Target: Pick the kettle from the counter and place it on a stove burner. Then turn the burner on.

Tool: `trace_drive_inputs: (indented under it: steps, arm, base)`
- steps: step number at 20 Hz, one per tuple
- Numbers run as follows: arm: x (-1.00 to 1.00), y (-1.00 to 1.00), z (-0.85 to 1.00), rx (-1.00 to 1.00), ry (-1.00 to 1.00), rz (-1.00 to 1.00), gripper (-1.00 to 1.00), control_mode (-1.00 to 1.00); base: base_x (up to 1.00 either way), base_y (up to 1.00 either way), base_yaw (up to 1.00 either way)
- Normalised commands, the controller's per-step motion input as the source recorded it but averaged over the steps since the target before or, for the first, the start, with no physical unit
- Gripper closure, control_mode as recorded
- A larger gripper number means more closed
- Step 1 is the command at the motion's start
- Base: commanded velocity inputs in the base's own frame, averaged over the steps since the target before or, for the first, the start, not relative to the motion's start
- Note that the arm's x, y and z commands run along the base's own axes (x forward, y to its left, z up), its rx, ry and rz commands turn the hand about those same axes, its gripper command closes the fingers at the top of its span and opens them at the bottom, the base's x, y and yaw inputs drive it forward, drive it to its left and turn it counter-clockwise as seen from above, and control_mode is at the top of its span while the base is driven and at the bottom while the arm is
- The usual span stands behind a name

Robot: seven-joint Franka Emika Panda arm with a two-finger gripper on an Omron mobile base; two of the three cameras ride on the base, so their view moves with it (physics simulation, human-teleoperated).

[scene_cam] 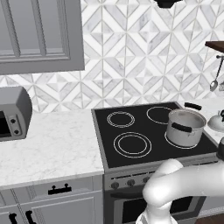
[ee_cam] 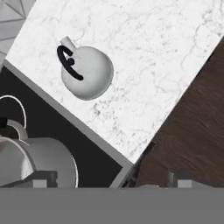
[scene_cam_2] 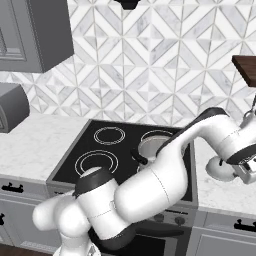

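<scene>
While our arm reaches far to the right of the stove (scene_cam: 131, 131), we see the kettle (ee_cam: 86, 71) from above in the hand view, sitting on the white marble counter (ee_cam: 144, 65) just beside the cooktop's edge, its black arched handle uppermost. In the left base view the kettle (scene_cam: 217, 121) shows at the right edge, close to the steel pot (scene_cam: 185, 127), which stands on the front right burner. The large front left stove burner (scene_cam: 132, 144) is bare. We see our gripper (ee_cam: 109, 183) above the counter's front corner, apart from the kettle; its fingers stand wide open. A toaster oven (scene_cam: 13, 113) sits on the counter to the left.
</scene>
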Motion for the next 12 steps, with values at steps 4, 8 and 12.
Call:
trace_drive_inputs:
  steps: [4,8,12]
  arm:
    - [0.24,0.37,-0.67,-0.22,0.00,0.04,-1.00,-1.00]
    - [0.53,0.34,-0.47,-0.08,0.00,0.03,-1.00,-1.00]
    - [0.31,0.09,-0.29,0.00,0.00,0.07,-1.00,-1.00]
  base:
    - [0.00,0.00,0.00]
    - [0.00,0.00,0.00]
    - [0.00,0.00,0.00]
